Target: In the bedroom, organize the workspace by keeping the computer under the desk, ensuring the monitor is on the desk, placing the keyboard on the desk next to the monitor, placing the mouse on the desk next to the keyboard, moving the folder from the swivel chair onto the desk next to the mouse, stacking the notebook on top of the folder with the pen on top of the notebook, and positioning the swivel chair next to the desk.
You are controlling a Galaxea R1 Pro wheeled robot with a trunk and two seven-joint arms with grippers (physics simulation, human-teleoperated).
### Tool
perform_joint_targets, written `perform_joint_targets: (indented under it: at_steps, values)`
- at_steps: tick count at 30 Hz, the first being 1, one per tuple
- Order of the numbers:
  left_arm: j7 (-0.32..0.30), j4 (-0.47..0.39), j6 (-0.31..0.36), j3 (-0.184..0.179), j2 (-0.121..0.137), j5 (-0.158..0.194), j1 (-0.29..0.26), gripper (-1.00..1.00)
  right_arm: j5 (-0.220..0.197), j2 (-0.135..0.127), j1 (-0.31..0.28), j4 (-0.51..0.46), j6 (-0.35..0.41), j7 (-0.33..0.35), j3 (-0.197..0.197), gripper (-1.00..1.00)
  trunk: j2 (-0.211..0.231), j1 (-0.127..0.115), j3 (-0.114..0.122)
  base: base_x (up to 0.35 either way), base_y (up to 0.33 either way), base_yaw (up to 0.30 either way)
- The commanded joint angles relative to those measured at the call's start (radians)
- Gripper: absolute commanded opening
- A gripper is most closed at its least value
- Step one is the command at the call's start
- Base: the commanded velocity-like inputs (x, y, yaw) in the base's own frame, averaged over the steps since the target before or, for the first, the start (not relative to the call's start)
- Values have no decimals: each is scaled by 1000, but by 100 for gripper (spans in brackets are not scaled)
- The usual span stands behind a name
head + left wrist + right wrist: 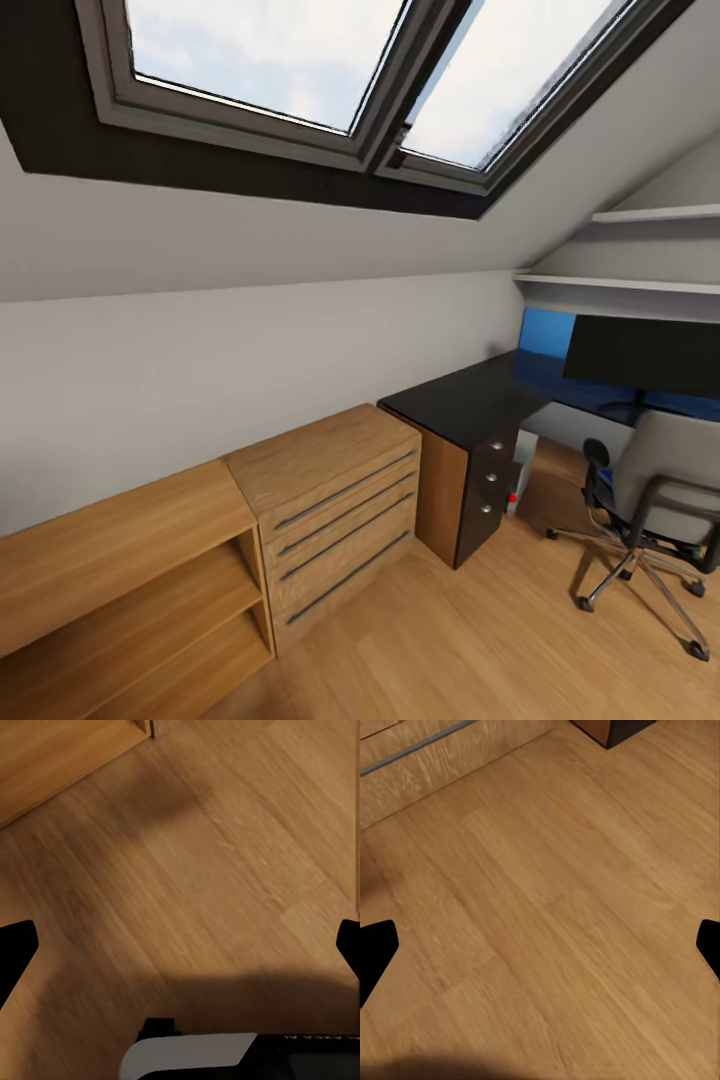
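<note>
The glossy black desk (pixel 470 400) runs along the far right wall, its drawer unit with silver knobs at its near end. The black monitor (pixel 640 355) stands on it at the right. Under the desk, beside the drawers, the light-grey computer (pixel 522 470) shows a red dot. The grey swivel chair (pixel 655 490) stands on the floor in front of the desk, seen from behind. My left gripper (pixel 180 945) is open over bare wood floor. My right gripper (pixel 540 945) is open too, over floor near the chest's base. The keyboard, mouse, folder, notebook and pen are out of view.
A light-wood drawer chest (pixel 335 500) stands left of the desk, with a light-wood shelving unit (pixel 120 590) further left. A sloped ceiling with skylights (pixel 350 70) hangs low over them. White wall shelves (pixel 640 250) sit above the desk. Wood floor (pixel 470 640) stretches in front.
</note>
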Motion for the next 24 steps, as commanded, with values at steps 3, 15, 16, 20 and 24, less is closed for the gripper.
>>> perform_joint_targets:
  at_steps: [3, 15, 16, 20, 24]
  values:
    - [1, -1, -2, 1, -1, 0, 0, 100, 0, 1, -1, 1, -2, -1, 1, 100, -1, 1, -1, 277, -221, 0]
    - [1, -1, -2, 1, 0, 0, 0, 100, 0, 1, -1, 2, -2, -1, 0, 100, -1, 1, -1, 242, -254, 0]
    - [1, -1, -2, 1, 0, 0, 0, 100, 0, 0, -1, 2, -2, -1, 1, 100, -1, 1, -1, 197, -286, 0]
    - [1, -1, -2, 1, 0, 0, 0, 100, 1, 0, -1, 2, -3, -1, 2, 100, -1, 1, 0, 192, -290, -93]
    - [1, -1, -2, 1, 0, 0, 0, 100, 1, 0, -1, 2, -3, -1, 2, 100, -1, 1, 3, 170, -232, -199]
